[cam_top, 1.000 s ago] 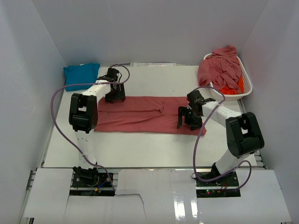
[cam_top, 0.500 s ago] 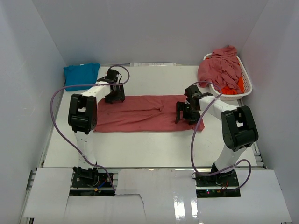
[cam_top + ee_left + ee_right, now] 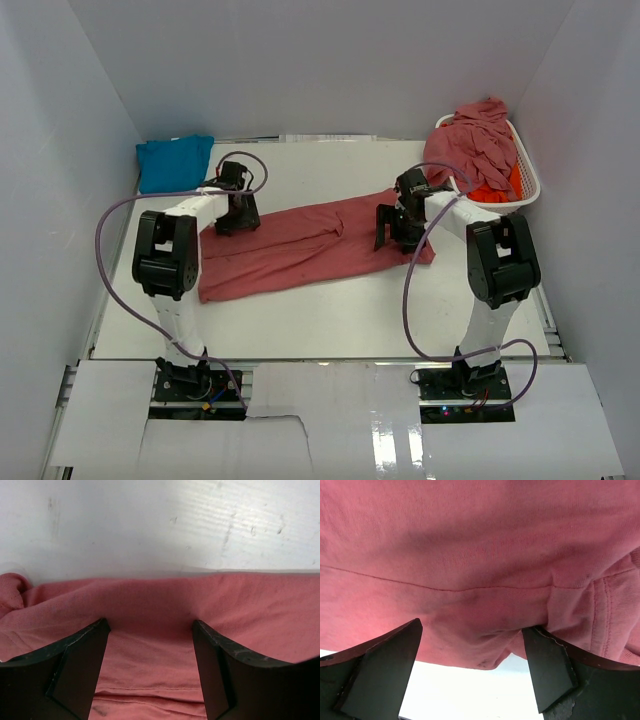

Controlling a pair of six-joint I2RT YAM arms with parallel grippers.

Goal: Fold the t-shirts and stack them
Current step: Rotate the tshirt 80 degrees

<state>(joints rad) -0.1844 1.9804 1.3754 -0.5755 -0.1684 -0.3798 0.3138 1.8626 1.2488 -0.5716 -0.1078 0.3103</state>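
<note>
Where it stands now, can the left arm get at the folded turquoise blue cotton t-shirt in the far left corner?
Probably yes. The left gripper is open over the dusty rose-red cotton t-shirt, and the turquoise t-shirt lies close beyond it with only bare white table between.

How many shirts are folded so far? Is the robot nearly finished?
Not nearly. Done: one blue shirt looks folded in the far left corner. In hand: a rose-red shirt lies in a long strip, with the left pincer and right pincer open at its two ends. Left: a heap of red shirts and an orange one wait in the white basket.
</note>
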